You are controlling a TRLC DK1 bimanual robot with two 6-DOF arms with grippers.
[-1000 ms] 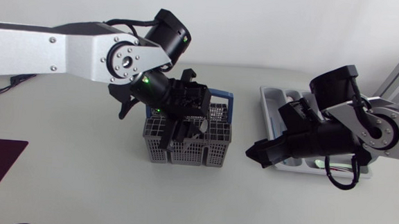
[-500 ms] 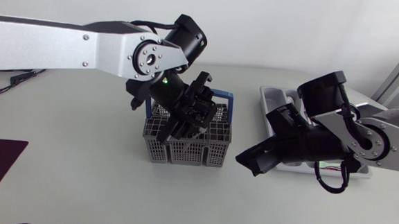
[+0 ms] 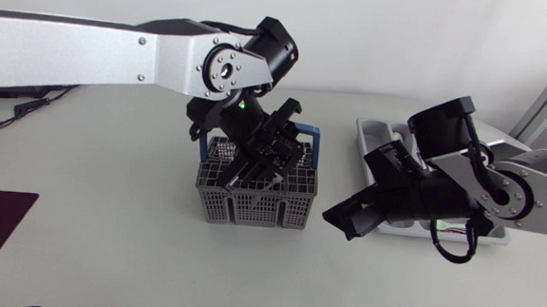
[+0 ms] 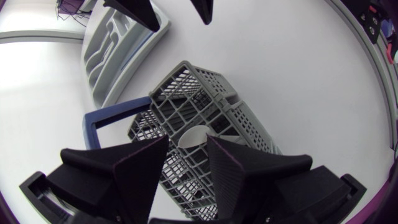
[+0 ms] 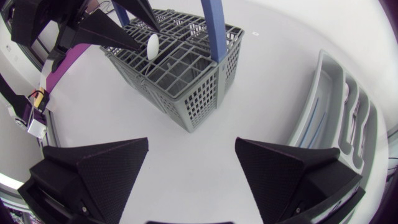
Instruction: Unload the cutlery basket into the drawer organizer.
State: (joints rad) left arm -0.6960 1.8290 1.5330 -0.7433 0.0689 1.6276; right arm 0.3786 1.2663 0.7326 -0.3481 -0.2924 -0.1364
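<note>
The left gripper (image 4: pixel 188 143) hangs open over the grey cutlery basket (image 3: pixel 251 202). A white spoon (image 5: pixel 153 45) stands inside it, just under the fingers. The right gripper (image 5: pixel 192 142) is open too, between the cutlery basket and the drawer organizer (image 3: pixel 373 137).

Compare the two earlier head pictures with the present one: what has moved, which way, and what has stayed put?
The left pincer, open, shifted above the cutlery basket towards the side of the drawer organizer, taking hold of nothing. The right pincer, also open, edged towards the basket at first, then stopped. Basket and organizer stayed where they were.
</note>
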